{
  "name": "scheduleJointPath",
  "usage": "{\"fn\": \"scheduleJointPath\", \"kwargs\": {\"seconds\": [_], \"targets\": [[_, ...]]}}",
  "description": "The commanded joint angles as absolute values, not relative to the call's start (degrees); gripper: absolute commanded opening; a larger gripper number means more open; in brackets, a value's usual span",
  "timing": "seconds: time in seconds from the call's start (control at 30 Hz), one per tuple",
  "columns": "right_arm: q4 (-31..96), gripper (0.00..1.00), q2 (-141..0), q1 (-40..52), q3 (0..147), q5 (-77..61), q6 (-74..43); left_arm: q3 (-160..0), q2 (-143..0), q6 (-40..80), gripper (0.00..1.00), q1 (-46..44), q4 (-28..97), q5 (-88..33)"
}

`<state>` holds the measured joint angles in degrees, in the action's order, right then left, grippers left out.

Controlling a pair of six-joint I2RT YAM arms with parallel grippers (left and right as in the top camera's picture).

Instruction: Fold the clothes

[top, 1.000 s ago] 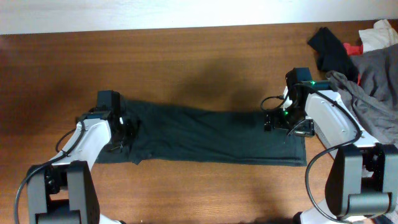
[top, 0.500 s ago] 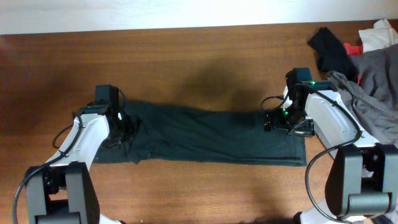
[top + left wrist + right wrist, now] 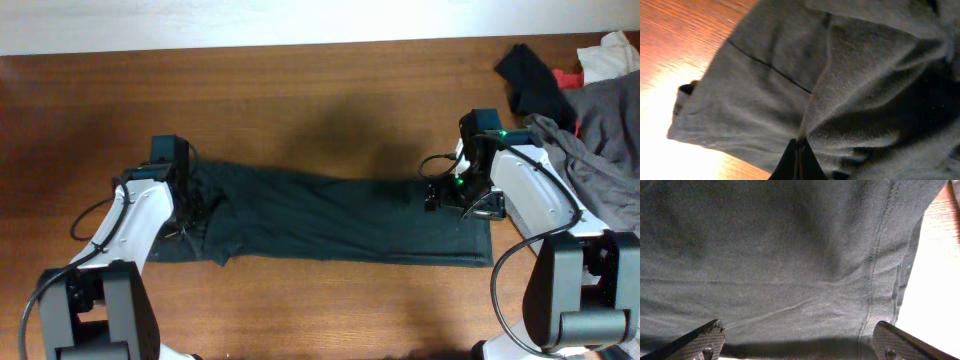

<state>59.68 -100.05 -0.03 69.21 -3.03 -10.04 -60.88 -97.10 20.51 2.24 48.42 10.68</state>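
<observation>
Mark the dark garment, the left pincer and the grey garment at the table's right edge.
dark garment [image 3: 340, 212], overhead view, middle of the folded strip.
left pincer [image 3: 797, 152], left wrist view, closed fingertips pinching a fabric ridge.
grey garment [image 3: 612, 130], overhead view, centre of the crumpled heap.

1. Clothes [image 3: 330, 215]: one dark blackish-green garment of soft fabric, folded into a long narrow band
2. It lies across the table [image 3: 300, 110], running left to right
3. Left end rumpled with a raised crease; right end smooth, stitched hem showing
</observation>
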Motion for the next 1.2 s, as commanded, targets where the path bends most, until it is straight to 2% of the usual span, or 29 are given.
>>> {"fn": "scheduleJointPath", "kwargs": {"seconds": [0.0, 0.3, 0.57, 0.77, 0.83, 1.03, 1.17], "targets": [[59.51, 0.99, -99.37, -0.08, 69.67, -2.96, -9.87, -62.0, -97.47, 20.32, 0.01, 3.55, 48.47, 13.37], [59.51, 0.99, -99.37, -0.08, 69.67, -2.96, -9.87, -62.35, -97.47, 20.27, 0.03, 7.29, 48.31, 14.83], [59.51, 0.99, -99.37, -0.05, 69.67, -2.96, -9.87, -62.63, -97.47, 20.25, 0.29, 7.68, 47.97, 16.8], [59.51, 0.99, -99.37, -0.08, 69.67, -2.96, -9.87, -64.36, -97.47, 20.25, 0.36, 7.68, 49.41, 16.75], [59.53, 0.99, -99.37, -0.08, 69.67, -2.96, -9.87, -65.84, -97.47, 20.25, 0.45, 7.68, 51.75, 16.71], [59.51, 0.99, -99.37, -0.08, 69.67, -2.96, -9.87, -71.5, -97.47, 19.68, 0.47, 7.68, 61.19, 9.8], [59.51, 0.99, -99.37, -0.08, 69.67, -2.98, -9.87, -71.05, -97.51, 16.14, 0.52, 7.68, 63.29, 3.33]]}}
